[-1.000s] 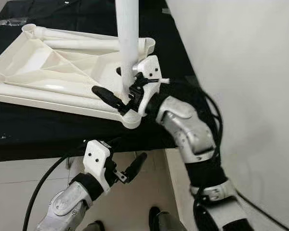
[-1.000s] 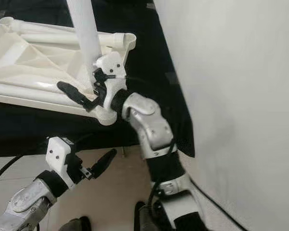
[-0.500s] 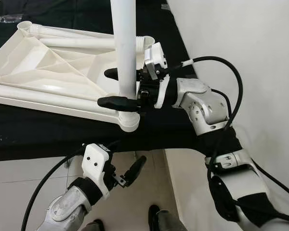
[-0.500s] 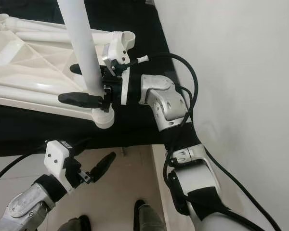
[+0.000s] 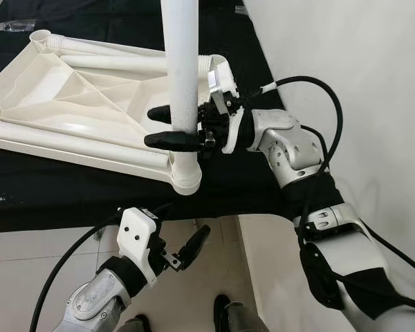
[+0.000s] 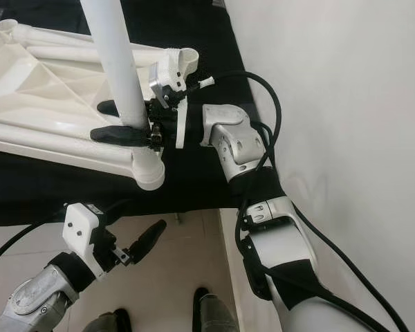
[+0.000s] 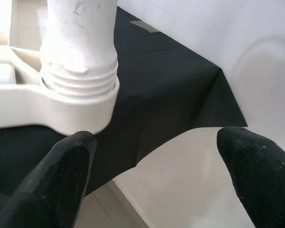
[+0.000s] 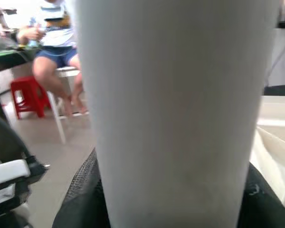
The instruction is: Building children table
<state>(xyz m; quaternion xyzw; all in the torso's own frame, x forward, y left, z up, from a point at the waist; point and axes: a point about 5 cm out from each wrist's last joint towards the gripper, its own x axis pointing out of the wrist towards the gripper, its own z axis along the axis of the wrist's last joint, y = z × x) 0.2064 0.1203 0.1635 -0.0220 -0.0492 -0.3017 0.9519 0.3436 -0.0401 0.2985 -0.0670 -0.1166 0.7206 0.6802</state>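
Tabletop [image 5: 62, 90] lies upside down on the black cloth [image 5: 69, 194], ribbed underside up, and a white table leg [image 5: 182, 62] stands upright in the threaded socket [image 5: 185, 181] at its near right corner. Right gripper [image 5: 167, 127] reaches in from the right and clamps that leg well above the socket, one black finger on each side of the tube; up close in the right wrist view, the leg [image 8: 175, 109] sits tight between them. Left gripper [image 5: 188, 247] hangs low in front of the cloth's edge, fingers spread and holding nothing. From the left wrist view, the socket's threads [image 7: 78, 83] sit just beyond one fingertip [image 7: 61, 166]. A seated person [image 8: 54, 33] shows far behind.
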